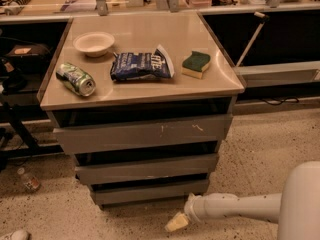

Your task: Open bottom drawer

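Observation:
The bottom drawer (150,191) is the lowest and narrowest grey slab front of the cabinet, just above the floor, and it looks pushed in. Above it are the middle drawer front (147,168) and the wide top drawer front (145,132) with pale scratch marks. My gripper (176,223) is the pale yellowish tip of the white arm (235,207), which reaches in from the lower right. It hangs low over the floor, just below and in front of the right end of the bottom drawer, not touching it.
On the cabinet top (220,81) lie a white bowl (93,43), a green can on its side (76,78), a blue chip bag (141,66) and a green-yellow sponge (196,64). A small bottle (29,179) lies on the speckled floor at left. Dark shelving flanks the cabinet.

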Controlling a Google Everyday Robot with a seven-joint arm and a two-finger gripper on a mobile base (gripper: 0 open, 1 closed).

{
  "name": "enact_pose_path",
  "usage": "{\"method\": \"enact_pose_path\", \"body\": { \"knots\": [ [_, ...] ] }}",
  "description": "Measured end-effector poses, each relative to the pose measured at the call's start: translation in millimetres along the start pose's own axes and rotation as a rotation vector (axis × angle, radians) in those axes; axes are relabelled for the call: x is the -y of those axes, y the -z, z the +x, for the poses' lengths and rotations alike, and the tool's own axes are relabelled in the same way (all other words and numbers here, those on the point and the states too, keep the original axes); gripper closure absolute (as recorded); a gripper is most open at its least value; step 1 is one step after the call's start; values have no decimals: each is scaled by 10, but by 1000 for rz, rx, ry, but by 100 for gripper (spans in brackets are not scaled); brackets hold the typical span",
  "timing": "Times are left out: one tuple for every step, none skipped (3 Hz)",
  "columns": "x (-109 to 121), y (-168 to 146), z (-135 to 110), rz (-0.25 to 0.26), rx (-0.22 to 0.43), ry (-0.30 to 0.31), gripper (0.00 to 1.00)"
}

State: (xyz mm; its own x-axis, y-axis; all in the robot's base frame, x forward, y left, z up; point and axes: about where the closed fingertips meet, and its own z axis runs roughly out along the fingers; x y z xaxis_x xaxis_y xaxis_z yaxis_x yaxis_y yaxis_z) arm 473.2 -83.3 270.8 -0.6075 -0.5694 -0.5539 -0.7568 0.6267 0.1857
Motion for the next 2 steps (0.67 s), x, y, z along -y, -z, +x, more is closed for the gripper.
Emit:
{"method": "enact_pose_path", "body": {
  "knots": [
    [140, -197, -110, -11, 13, 27, 0],
    [247, -343, -213, -22, 20, 52, 0]
  ]
}}
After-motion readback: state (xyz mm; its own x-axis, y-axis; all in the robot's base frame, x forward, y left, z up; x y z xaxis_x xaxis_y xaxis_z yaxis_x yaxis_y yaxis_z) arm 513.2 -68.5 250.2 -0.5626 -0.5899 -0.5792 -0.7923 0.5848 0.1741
